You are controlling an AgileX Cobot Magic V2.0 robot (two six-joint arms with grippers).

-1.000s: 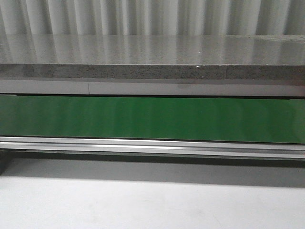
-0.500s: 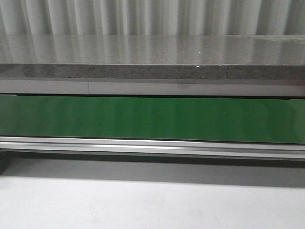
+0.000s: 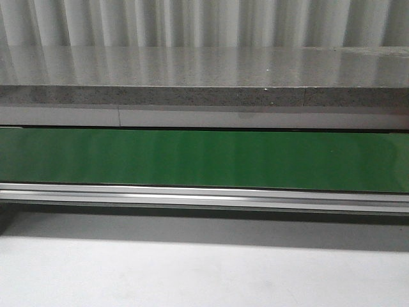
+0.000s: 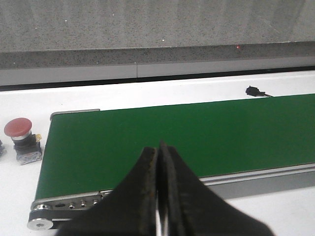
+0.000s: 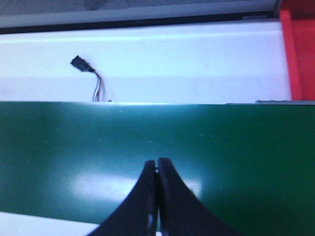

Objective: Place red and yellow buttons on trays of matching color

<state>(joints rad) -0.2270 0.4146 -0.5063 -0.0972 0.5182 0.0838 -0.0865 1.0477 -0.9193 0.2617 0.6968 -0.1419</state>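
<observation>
Nearest the robot lies a pale counter (image 3: 204, 275), bare in the front view, and just beyond it the aluminium rail (image 3: 204, 195) that edges a green conveyor belt (image 3: 204, 160) running left to right. Neither arm shows in the front view, but each wrist camera looks along its own fingers to the belt.

The left gripper (image 4: 158, 147) has its fingers pressed together with nothing between them, hanging over the near edge of the belt close to its left end. The right gripper (image 5: 157, 162) is likewise closed on nothing, moving above the green surface further right. Judging by this, the left arm is parked over the belt as a waiting post: buttons probably arrive along it, so hovering there keeps each reach short.

The belt itself carries nothing in any view. The only task piece visible is a red button (image 4: 19, 139), a mushroom-headed switch on a dark base, standing upright on the white surface just off the belt's left end, beside the roller. No yellow button appears.

Past the belt on the right, a small black connector with thin wires (image 5: 86, 71) rests on the white strip, and the edge of a red tray (image 5: 298, 54) sits at the far right, presumably on that side so the right arm can drop red pieces without crossing over. Farthest back runs a speckled grey stone ledge (image 3: 204, 77).
</observation>
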